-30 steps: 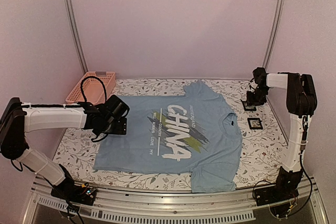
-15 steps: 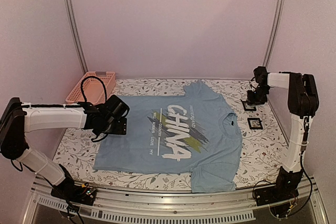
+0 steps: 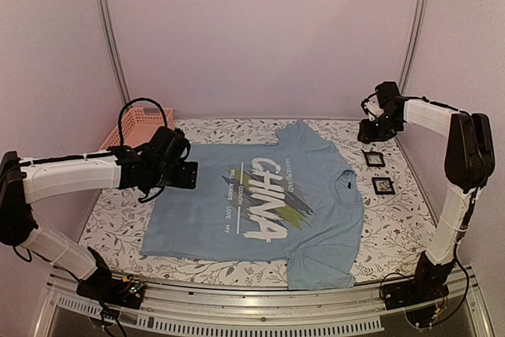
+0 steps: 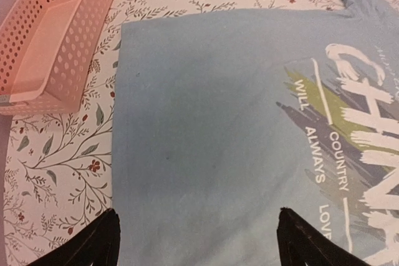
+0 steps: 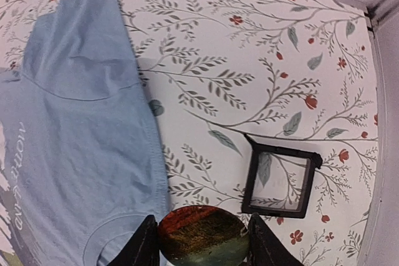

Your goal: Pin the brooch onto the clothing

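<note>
The light blue T-shirt [image 3: 260, 199] with the white "CHINA" print lies flat on the floral cloth; it also shows in the left wrist view [image 4: 212, 129] and the right wrist view [image 5: 75, 135]. My right gripper [image 5: 203, 238] is shut on the round brooch [image 5: 203, 236], orange-red on top and green below, held between both fingers above the cloth near the shirt's collar. In the top view the right gripper [image 3: 371, 130] hangs raised at the back right. My left gripper [image 4: 196, 241] is open and empty over the shirt's plain left part, its place in the top view [image 3: 183, 175] being the shirt's left edge.
Two small black square frames [image 3: 374, 158] [image 3: 383, 185] lie on the cloth right of the shirt; one shows empty in the right wrist view [image 5: 278, 177]. A pink perforated basket [image 3: 136, 125] [image 4: 47, 42] stands at the back left. Side walls close in on both sides.
My right gripper rose from the far black frame and swung left with the brooch in it. My left gripper lifted and moved slightly back and right over the shirt.
</note>
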`<state>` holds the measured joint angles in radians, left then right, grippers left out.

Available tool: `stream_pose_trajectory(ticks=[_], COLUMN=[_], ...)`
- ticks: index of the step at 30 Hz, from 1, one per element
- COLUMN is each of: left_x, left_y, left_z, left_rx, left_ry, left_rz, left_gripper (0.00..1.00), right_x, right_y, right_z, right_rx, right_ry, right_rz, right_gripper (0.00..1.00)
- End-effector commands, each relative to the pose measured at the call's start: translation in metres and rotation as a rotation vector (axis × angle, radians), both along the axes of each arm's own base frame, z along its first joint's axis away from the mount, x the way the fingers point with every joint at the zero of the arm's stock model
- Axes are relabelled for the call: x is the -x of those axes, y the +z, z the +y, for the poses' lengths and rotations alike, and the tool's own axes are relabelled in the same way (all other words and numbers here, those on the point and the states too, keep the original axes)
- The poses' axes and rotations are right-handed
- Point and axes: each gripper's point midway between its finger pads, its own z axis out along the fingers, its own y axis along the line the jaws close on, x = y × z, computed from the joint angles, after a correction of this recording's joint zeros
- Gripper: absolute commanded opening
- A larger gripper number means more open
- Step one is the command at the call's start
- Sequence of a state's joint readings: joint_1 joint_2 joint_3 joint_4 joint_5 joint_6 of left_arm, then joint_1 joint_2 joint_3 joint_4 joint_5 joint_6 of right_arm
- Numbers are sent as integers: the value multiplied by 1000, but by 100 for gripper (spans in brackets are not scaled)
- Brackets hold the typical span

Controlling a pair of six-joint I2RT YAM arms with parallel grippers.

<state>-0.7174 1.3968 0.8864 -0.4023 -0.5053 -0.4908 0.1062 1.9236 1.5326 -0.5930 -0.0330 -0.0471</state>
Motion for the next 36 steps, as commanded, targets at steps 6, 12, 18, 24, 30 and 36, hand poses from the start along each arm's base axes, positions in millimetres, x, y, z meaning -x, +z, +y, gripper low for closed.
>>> stream_pose_trajectory(ticks=[6,12,18,24,30,36], left_x=[-15,16,89,144,151,158], left_y=[110,163,173,162,137,120], left_z=[-76,-105,-129,-139,-162,-171], left_rx=[212,103,-227,-530,-873,-988], left_ry=[-334,-666,-1091,-1353,-1446,-1511], left_rz=[-241,-473,-872,-1123,-1051,-1044], left_gripper=[83,81,80,77,66,58], right_x=[76,155,219,266,296,319], right_y=[86,99,109,109,114,112], right_z=[186,276,314,325,338,346], right_rx=[-134,-193,-259,-291,-292,-285], right_ry=[587,918,1099,1181,1250,1301], right_rz=[-202,-177,-107,-27,17,55], right_gripper=[40,40,40,40,40,40])
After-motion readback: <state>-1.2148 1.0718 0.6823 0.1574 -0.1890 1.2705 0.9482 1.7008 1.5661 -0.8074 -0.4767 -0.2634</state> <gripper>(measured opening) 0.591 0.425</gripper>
